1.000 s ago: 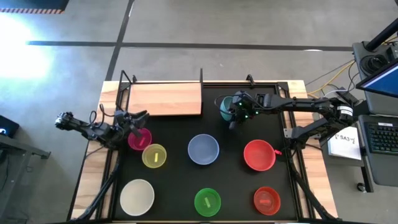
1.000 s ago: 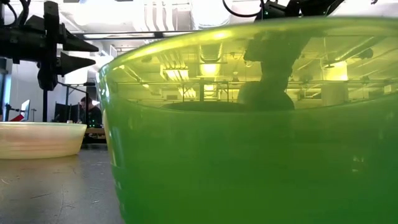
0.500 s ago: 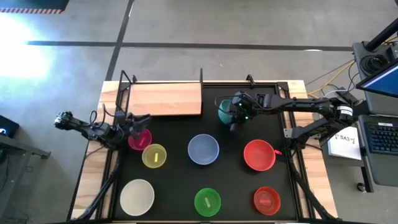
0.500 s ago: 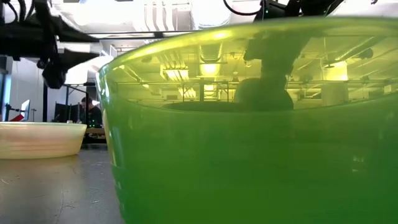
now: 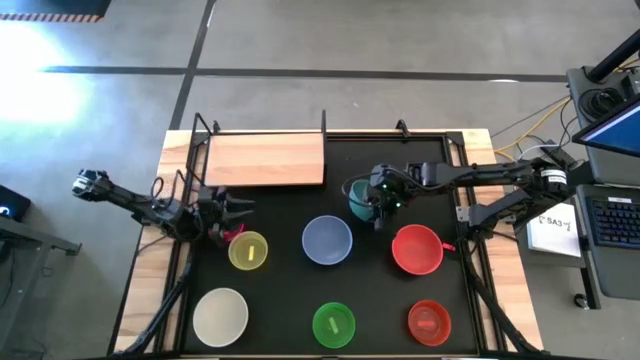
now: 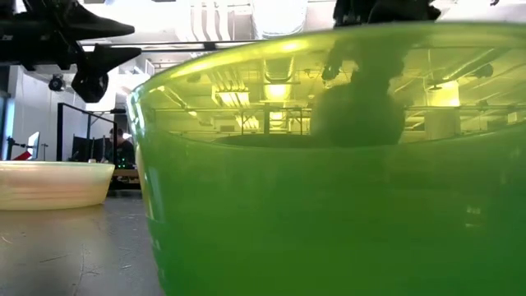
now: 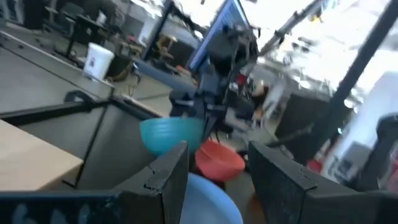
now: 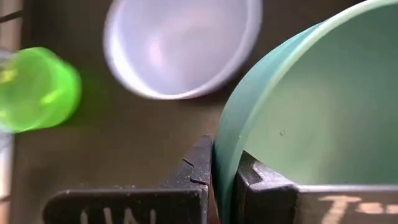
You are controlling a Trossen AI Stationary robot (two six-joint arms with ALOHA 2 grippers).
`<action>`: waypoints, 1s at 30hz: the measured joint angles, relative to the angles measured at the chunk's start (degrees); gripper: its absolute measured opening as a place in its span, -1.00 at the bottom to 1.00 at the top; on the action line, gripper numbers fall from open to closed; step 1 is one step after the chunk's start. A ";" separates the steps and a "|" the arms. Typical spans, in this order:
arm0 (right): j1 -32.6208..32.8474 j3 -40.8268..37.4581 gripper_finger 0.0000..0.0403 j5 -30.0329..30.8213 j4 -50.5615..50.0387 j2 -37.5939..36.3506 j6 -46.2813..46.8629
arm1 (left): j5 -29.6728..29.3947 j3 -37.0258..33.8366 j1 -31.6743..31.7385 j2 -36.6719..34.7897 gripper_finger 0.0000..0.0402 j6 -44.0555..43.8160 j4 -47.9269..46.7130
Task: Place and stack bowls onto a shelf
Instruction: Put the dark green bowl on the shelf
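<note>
Right gripper [image 5: 371,200]: clamped on the teal bowl's [image 5: 359,198] rim — near the table's [image 5: 440,160] middle.
Left gripper [image 5: 240,209]: fingers apart — at the left edge.

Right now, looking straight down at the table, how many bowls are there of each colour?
red bowls: 2
teal bowl, in the right gripper: 1
blue-grey bowl: 1
yellow bowl: 1
green bowl: 1
cream bowl: 1
magenta bowl, partly under the left gripper: 1
Total: 8

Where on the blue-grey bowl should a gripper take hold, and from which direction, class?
Judging from above, grip the blue-grey bowl by its thin rim, one finger inside and one outside, coming straight down. It sits upright and open, too wide to span, as the right gripper holds the teal bowl.
</note>
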 joint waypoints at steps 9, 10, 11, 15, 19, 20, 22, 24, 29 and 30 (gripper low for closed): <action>5.68 8.66 -0.96 -7.86 -4.73 0.30 0.12 | 11.50 8.53 0.00 15.30 -0.25 12.15 0.26; 6.31 9.33 -0.96 -9.81 -4.68 0.48 0.25 | 13.55 9.65 -0.02 17.03 -0.25 15.54 0.26; 6.87 9.95 -0.96 -12.11 -4.74 0.75 0.42 | 15.91 10.71 -0.02 18.81 -0.25 18.82 0.67; 10.00 11.65 -0.96 -19.15 -4.59 2.73 0.38 | 23.21 13.97 -0.09 25.85 -0.25 26.06 5.40; 13.59 12.83 -0.96 -22.82 -4.03 5.54 -1.17 | 25.43 18.12 -0.06 33.70 -0.25 26.75 6.34; 14.50 13.25 -0.96 -23.47 -4.18 6.46 -1.67 | 25.56 19.33 -0.07 36.05 -0.25 26.75 6.27; 16.11 14.34 -0.96 -23.65 -4.15 8.11 -3.09 | 26.55 21.81 -0.07 40.74 -0.25 27.37 6.27; 17.25 15.67 -0.96 -24.90 -4.16 9.79 -4.96 | 26.78 24.36 -0.07 45.81 -0.25 28.64 7.01; 18.69 19.56 -0.96 -29.26 -4.39 13.72 -7.95 | 26.89 29.13 -0.07 56.16 -0.25 30.53 10.17; 18.74 20.30 -0.96 -30.26 -4.26 14.44 -8.58 | 26.91 29.87 -0.07 57.81 -0.25 31.33 11.63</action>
